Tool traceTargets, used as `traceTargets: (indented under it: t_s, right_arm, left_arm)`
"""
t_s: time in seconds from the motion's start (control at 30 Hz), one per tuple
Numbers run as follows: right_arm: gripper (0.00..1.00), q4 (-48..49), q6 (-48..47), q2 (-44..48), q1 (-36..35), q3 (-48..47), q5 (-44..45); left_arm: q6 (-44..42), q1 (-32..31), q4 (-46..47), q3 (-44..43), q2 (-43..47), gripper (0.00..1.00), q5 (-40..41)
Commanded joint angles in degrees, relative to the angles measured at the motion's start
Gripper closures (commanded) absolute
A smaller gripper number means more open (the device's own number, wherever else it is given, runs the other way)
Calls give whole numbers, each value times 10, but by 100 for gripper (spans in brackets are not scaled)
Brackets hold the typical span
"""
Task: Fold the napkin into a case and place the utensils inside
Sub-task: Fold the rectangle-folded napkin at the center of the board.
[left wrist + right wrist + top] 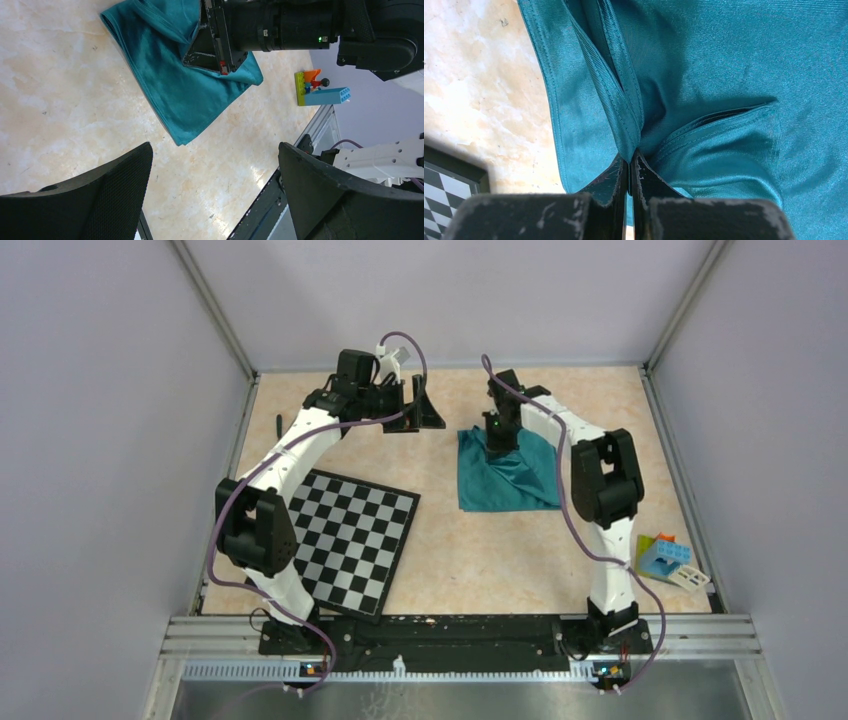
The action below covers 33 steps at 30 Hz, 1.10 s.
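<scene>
Two claws, top view: left claw (428,410) spread wide, holding nothing, raised over the far middle of the table (470,550); right claw (497,445) down on the napkin (515,485).
Napkin, top view: teal, rumpled, roughly square, on the far right part of the table.
Checkerboard, top view: checkerboard (350,535) flat at the near left, well apart from the napkin.
Blocks, top view: blocks (668,558) in blue, green and orange at the near right edge, well apart from the napkin.
Left claw, left wrist view: two black fingers (100,195) stand far apart at the bottom, with bare table between them and nothing gripped.
Napkin, left wrist view: lies beyond the fingers without touching them, one corner pointing toward the camera, hem showing along its edges.
Right claw, left wrist view: its black body crosses the top, its tip pressed into the napkin's folds.
Blocks, left wrist view: beyond the napkin, near the table's edge.
Right claw, right wrist view: scuffed fingers (616,182) pressed together, pinching a hemmed fold of the napkin at their tips.
Napkin, right wrist view: fills most of the view; a doubled hem runs up from the tips, and a second layer folds over at the right with a dark gap beneath.
Table, right wrist view: marbled tan at the left, a checkerboard corner at the bottom left.
</scene>
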<state>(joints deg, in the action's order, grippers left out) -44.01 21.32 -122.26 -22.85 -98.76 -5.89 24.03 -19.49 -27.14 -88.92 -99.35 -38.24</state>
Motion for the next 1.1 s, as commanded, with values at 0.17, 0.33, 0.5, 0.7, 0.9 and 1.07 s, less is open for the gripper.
traceTargets:
  t_s: [0.17,0.33,0.5,0.7,0.9,1.07]
  right_arm:
    - [100,10,19,-11,-18,-45,5]
    - [100,10,22,-24,-20,-49,3]
    - [100,9,23,-30,-20,-53,10]
    - [100,8,22,-39,-20,-62,-9]
    - [67,31,27,15,-22,-31,-65]
    - [39,58,24,114,3,38,-87]
  left_arm:
    - [2,3,17,-15,22,1,-23]
    - [2,3,17,-14,23,1,-24]
    - [2,3,18,-15,23,1,-25]
    - [1,3,18,-14,23,1,-26]
    - [0,3,17,-14,22,1,-24]
    - [-2,3,16,-14,24,1,-19]
